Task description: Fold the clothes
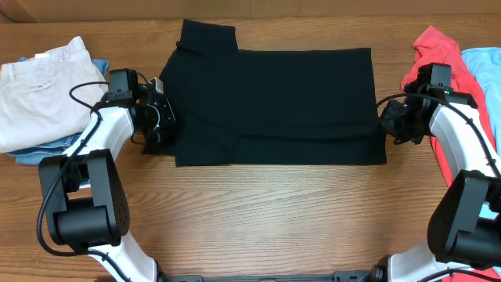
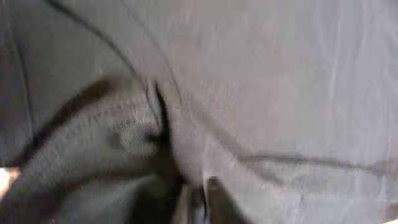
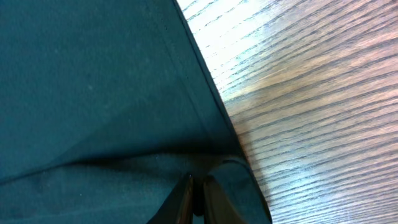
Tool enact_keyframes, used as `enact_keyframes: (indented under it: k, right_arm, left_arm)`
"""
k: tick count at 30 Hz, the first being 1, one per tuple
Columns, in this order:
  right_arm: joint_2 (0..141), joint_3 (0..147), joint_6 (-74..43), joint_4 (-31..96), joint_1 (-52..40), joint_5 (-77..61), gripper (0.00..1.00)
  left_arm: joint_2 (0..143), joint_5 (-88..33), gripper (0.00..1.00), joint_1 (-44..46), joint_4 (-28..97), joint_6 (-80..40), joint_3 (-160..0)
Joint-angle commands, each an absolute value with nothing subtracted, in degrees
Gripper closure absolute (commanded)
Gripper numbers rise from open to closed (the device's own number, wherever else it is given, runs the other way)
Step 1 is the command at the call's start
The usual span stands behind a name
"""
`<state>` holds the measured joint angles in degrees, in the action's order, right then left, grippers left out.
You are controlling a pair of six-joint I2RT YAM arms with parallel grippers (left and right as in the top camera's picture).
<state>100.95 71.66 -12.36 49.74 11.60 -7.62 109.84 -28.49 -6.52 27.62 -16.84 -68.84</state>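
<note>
The black garment [image 1: 274,102] lies flat across the middle of the table as a wide rectangle, with a sleeve or collar part sticking out at the far left. My left gripper [image 1: 160,119] is at its left edge. In the blurred left wrist view the garment [image 2: 280,93] fills the frame and the fingers [image 2: 196,205] are close together on a fold. My right gripper [image 1: 389,117] is at the right edge. In the right wrist view the fingers [image 3: 196,199] are pinched on the hem of the garment [image 3: 93,81].
Beige trousers [image 1: 43,86] lie on blue denim [image 1: 35,155] at the far left. A coral-red garment [image 1: 446,63] and a light blue one [image 1: 481,66] lie at the far right. Bare wooden table [image 1: 274,211] runs along the front and shows in the right wrist view [image 3: 311,93].
</note>
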Motion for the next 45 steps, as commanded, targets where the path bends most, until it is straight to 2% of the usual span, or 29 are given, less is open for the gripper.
enact_keyframes:
  k: [1,11,19,32,45]
  right_arm:
    - [101.08,71.68,-12.16,49.60,11.57,-7.60,0.91]
    - [101.08,71.68,-12.16,47.75,11.57,-7.60,0.91]
    - [101.08,71.68,-12.16,43.72,11.57,-7.60,0.91]
    - [101.08,71.68,-12.14,41.80,11.57,-7.62,0.91]
    - [105.67,71.61,-11.70,42.57,9.69,-10.90,0.89]
  left_arm:
    - [108.20,-27.73,0.96,-6.68,25.19,-16.95,-70.02]
    - [108.20,-29.65,0.96,-8.16,23.68,-16.93,-70.02]
    - [108.20,-30.30,0.96,-12.10,18.70,-22.11,-70.04]
    - [108.20,-30.30,0.90,-10.24,16.95,-22.11,-70.02]
    - [108.20,-32.82,0.90,-9.98,12.36,-25.82,-70.02]
